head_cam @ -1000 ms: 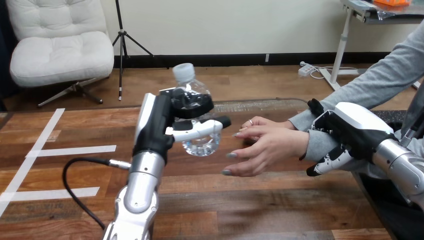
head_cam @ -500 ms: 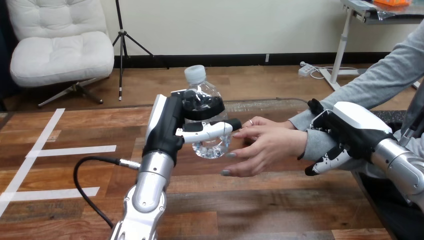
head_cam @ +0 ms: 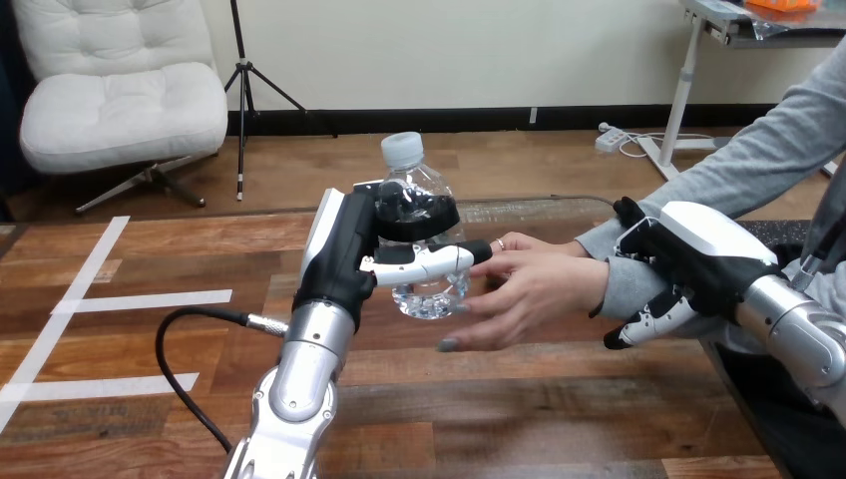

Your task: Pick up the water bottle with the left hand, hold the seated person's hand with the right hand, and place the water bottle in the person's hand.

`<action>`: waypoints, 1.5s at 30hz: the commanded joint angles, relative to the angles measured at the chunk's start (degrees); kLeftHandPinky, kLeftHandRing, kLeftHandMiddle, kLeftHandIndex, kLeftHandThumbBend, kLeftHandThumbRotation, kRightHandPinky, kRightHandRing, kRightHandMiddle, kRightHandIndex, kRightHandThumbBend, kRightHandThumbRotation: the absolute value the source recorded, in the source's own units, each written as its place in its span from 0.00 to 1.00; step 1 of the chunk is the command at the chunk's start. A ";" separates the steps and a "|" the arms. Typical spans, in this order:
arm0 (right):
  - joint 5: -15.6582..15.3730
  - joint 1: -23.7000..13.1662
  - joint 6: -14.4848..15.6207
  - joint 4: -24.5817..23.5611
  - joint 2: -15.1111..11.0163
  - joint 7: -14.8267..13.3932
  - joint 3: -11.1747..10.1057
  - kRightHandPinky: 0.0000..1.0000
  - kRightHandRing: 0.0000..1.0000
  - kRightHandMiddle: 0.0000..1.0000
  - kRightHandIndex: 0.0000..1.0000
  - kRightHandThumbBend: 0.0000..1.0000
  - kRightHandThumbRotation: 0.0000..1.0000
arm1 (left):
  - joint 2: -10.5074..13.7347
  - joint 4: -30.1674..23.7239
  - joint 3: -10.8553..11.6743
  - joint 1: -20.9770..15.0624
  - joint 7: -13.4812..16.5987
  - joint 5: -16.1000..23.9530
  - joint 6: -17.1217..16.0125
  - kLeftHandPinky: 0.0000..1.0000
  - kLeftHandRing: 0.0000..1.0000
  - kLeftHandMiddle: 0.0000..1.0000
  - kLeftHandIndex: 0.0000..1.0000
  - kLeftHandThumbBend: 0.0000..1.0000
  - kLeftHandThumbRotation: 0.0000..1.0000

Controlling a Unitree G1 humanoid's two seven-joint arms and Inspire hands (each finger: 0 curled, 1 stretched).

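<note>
Bottle point(head_cam: 414, 180) now nearer person's hand point(head_cam: 534, 291)

The surface point(head_cam: 519, 419) is made of brown wooden planks that run left to right, in mixed lighter and darker tones. White tape marks its left part. A long strip point(head_cam: 92, 264) slants from the far side toward the near left corner. Two shorter strips, one farther point(head_cam: 150, 300) and one nearer point(head_cam: 100, 386), run rightward from it, parallel and well apart.
</note>
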 commanded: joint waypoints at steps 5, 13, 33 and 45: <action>1.65 -2.06 0.08 -3.53 1.55 -0.60 -2.19 0.26 0.28 0.33 0.34 0.85 0.00 | -0.69 -1.78 -0.92 -5.07 -0.79 0.00 -1.64 0.24 0.30 0.35 0.38 0.77 0.00; 1.70 -1.90 0.42 -4.08 1.55 -0.46 -2.30 0.25 0.28 0.33 0.34 0.84 0.00 | -1.00 -2.37 -1.50 -4.65 -1.57 -0.02 -1.17 0.25 0.31 0.36 0.38 0.76 0.00; 1.54 -1.45 0.78 -4.53 1.58 -0.54 -2.36 0.26 0.29 0.34 0.35 0.85 0.00 | -1.67 -2.13 -2.49 -3.36 -2.71 -0.05 -2.27 0.26 0.32 0.36 0.38 0.76 0.00; 1.60 -1.32 1.07 -4.70 1.53 -0.43 -2.44 0.26 0.29 0.34 0.35 0.85 0.00 | -1.81 -2.31 -3.06 -2.82 -3.42 0.01 -1.80 0.26 0.32 0.36 0.38 0.76 0.00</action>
